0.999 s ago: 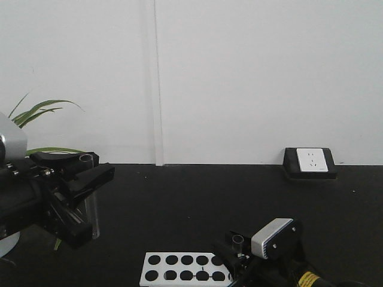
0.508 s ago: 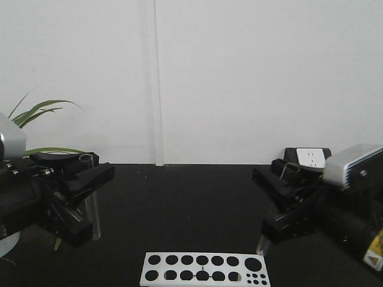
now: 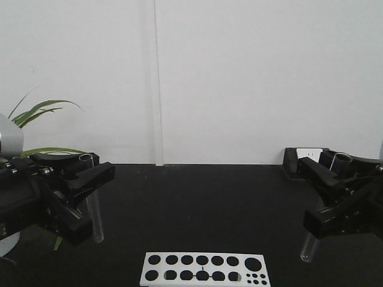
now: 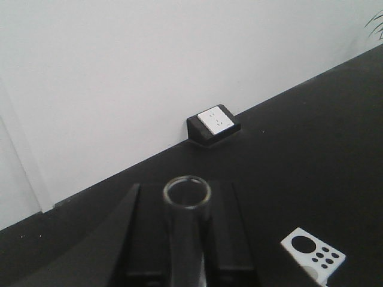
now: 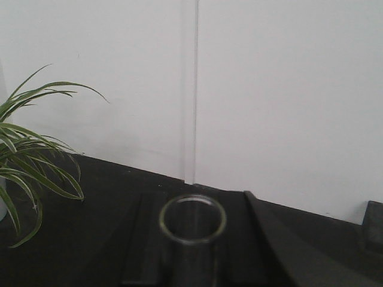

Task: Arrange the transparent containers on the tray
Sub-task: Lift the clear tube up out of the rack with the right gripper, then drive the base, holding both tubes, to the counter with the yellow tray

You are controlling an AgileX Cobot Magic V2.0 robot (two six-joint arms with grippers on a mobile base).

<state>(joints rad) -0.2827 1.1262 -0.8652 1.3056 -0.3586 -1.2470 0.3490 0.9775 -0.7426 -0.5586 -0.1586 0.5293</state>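
Observation:
Two clear test tubes, the transparent containers, are held in the air, one per arm. In the front view my left gripper point(image 3: 99, 167) is shut on a nearly upright tube point(image 3: 96, 221) at the left. My right gripper point(image 3: 311, 160) is shut on a tilted tube point(image 3: 308, 248) at the right, whose round bottom hangs well above the black table. In the left wrist view the open rim of its tube point(image 4: 187, 192) sits between the fingers of the left gripper point(image 4: 179, 186). The right wrist view likewise shows the tube rim point(image 5: 192, 219) inside the right gripper point(image 5: 197, 195). The tray is in view.
A white rack with round holes point(image 3: 203, 268) lies at the front centre of the black table point(image 3: 197, 203). A wall socket box point(image 3: 302, 160) sits at the back right against the white wall. A green plant point(image 3: 36, 113) stands at the far left.
My right arm has lifted its tube away from the rack and swung to the right and upward. The left arm and its tube have hardly moved.

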